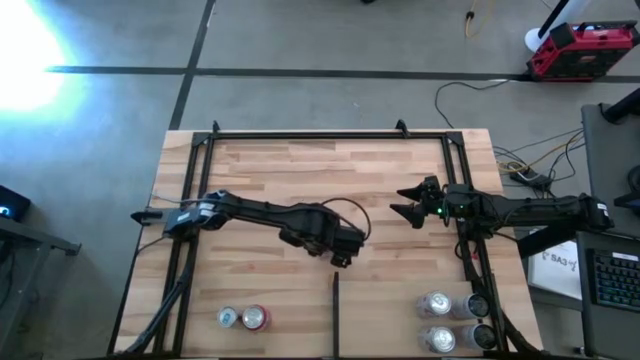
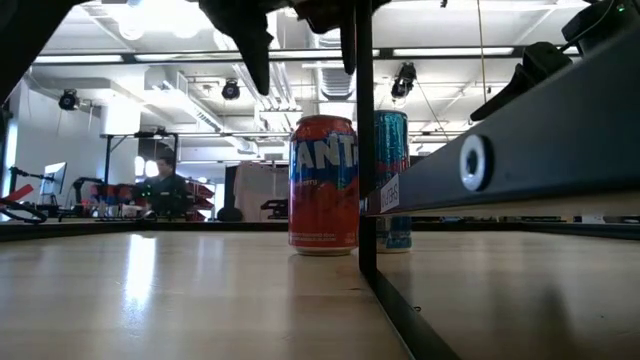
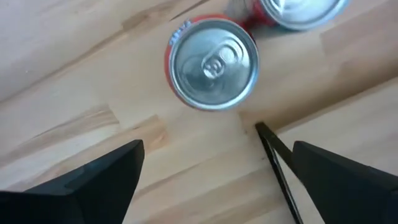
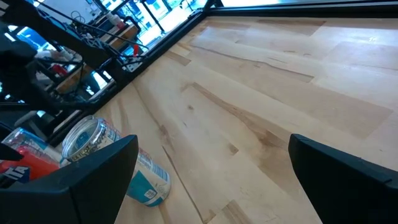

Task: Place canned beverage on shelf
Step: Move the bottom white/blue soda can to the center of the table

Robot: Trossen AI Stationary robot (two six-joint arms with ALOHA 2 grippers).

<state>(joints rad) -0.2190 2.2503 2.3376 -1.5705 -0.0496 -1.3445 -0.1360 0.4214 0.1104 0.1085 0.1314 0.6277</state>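
Left claw (image 1: 343, 257) hangs empty, jaws spread, above the shelf (image 1: 300, 170) centre, lining up on the red can (image 1: 256, 318) at seven o'clock, while the right claw (image 1: 408, 202) waits open at three o'clock.

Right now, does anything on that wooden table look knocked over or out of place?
No: one can, with a white and teal label, stands upright on the shelf near the frame edge. The orange soda can stands upright.

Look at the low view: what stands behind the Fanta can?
A teal can stands behind the Fanta can, beyond the black post. The Fanta can and post hide its left side, so its label cannot be read.
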